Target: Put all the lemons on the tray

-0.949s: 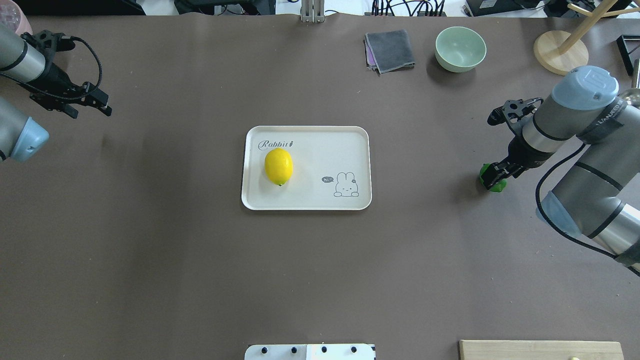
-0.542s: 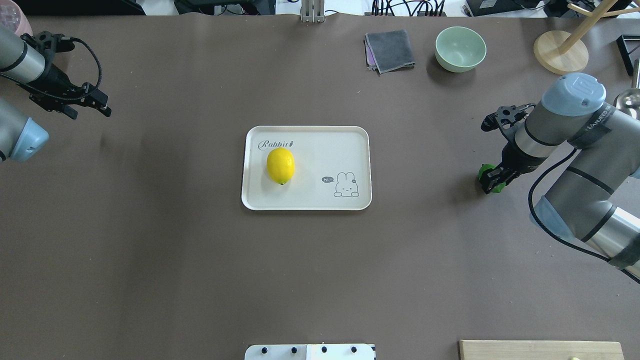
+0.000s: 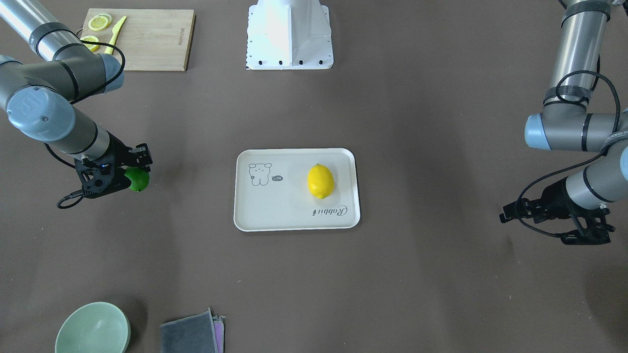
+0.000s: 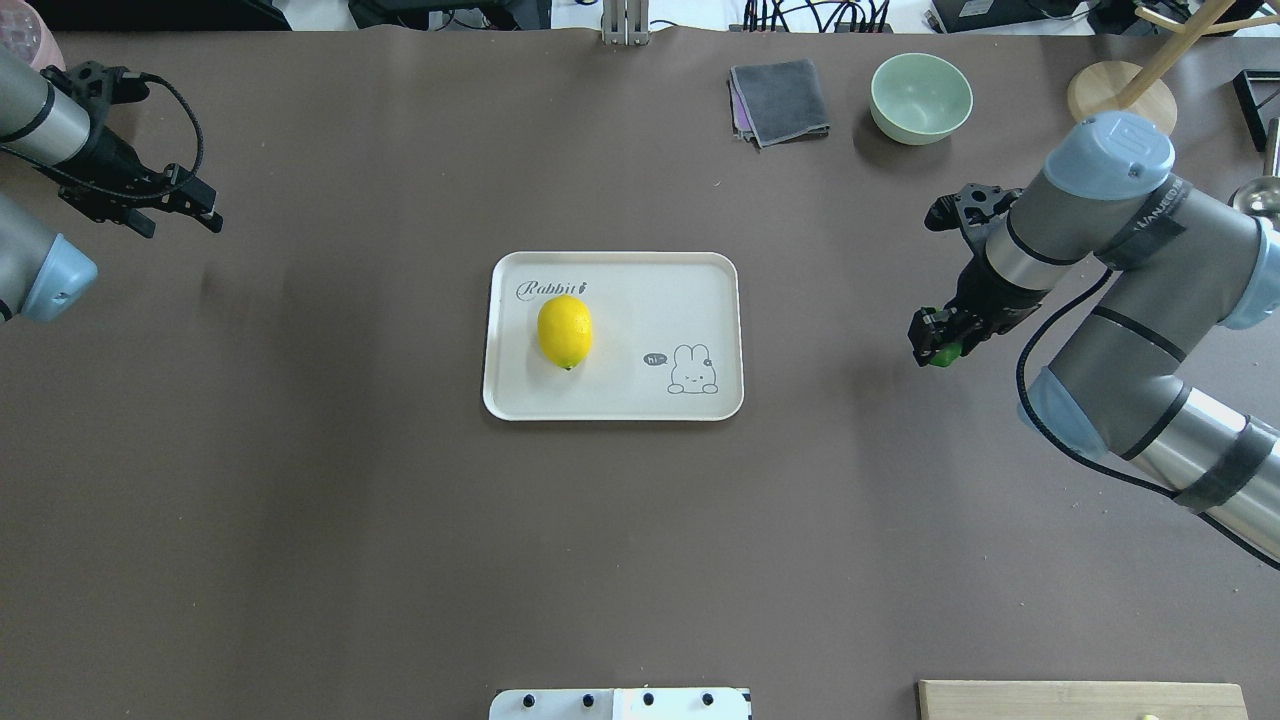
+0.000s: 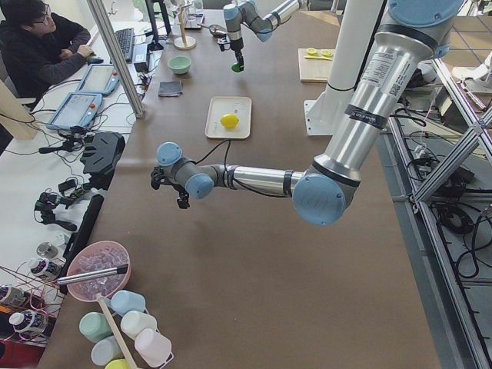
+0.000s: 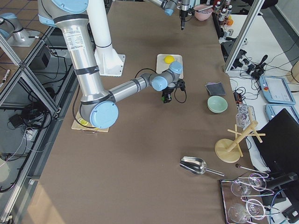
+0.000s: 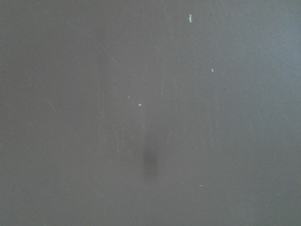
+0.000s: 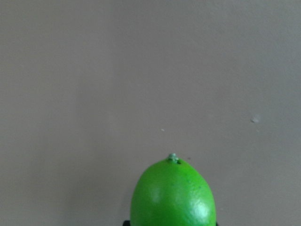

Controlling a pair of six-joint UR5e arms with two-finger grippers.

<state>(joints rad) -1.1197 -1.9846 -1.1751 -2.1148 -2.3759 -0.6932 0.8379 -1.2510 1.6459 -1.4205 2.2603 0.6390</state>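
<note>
The yellow lemon (image 4: 565,331) lies on the left half of the cream tray (image 4: 640,400) at mid-table; it also shows in the front view (image 3: 320,181). My right gripper (image 4: 935,340) is shut on the green lemon (image 4: 942,354) and holds it above the table, well to the right of the tray. The green lemon fills the bottom of the right wrist view (image 8: 173,195) and shows in the front view (image 3: 138,180). My left gripper (image 4: 185,210) hangs open and empty over bare table at the far left; its wrist view shows only the tabletop.
A green bowl (image 4: 920,97), a grey cloth (image 4: 780,100) and a wooden stand (image 4: 1120,103) sit at the far edge. A wooden cutting board (image 3: 147,41) with lemon slices lies by the robot base. A metal scoop (image 6: 196,165) lies at the right end.
My right gripper has moved left toward the tray with the green lemon in it. The yellow lemon has rolled slightly right on the tray. The left arm has not moved.
</note>
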